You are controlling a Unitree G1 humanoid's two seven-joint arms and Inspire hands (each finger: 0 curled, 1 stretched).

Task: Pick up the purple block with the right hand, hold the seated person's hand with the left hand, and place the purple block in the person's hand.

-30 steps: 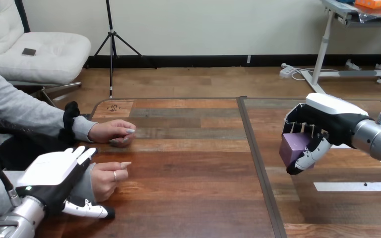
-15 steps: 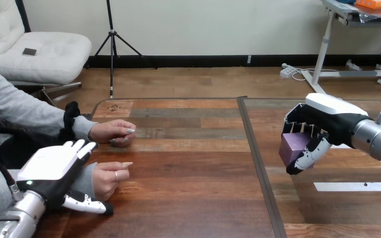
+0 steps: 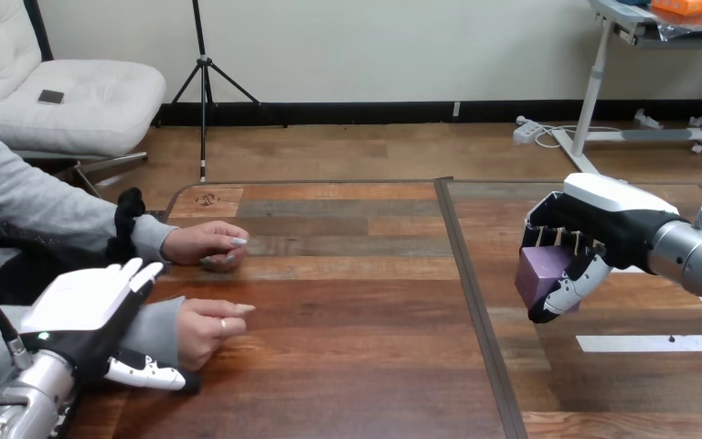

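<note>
At the left edge, the robot's left hand (image 3: 82, 306) lies over the grey sleeve at the wrist of the person's nearer hand (image 3: 208, 326). Its fingers (image 3: 137, 272) are straight and point away from the robot across the top of the sleeve. Its thumb (image 3: 146, 375) is stretched out along the near side of the wrist, just beside it. So this hand is flat and relaxed, with nothing closed inside it.

The person's nearer hand rests on the worktop (image 3: 347, 366), loosely curled and with the palm down. Behind it, the person's farther hand (image 3: 203, 244) also rests on the worktop, apart from the first one.

A dark seam (image 3: 464, 293) divides the worktop into a left part and a right part. Over the right part is the robot's right hand (image 3: 603, 224), at the end of its silver forearm (image 3: 699, 261). Its fingers and thumb are curled round the purple block (image 3: 545, 273) and grip it firmly. The block is well apart from both hands of the person.
</note>
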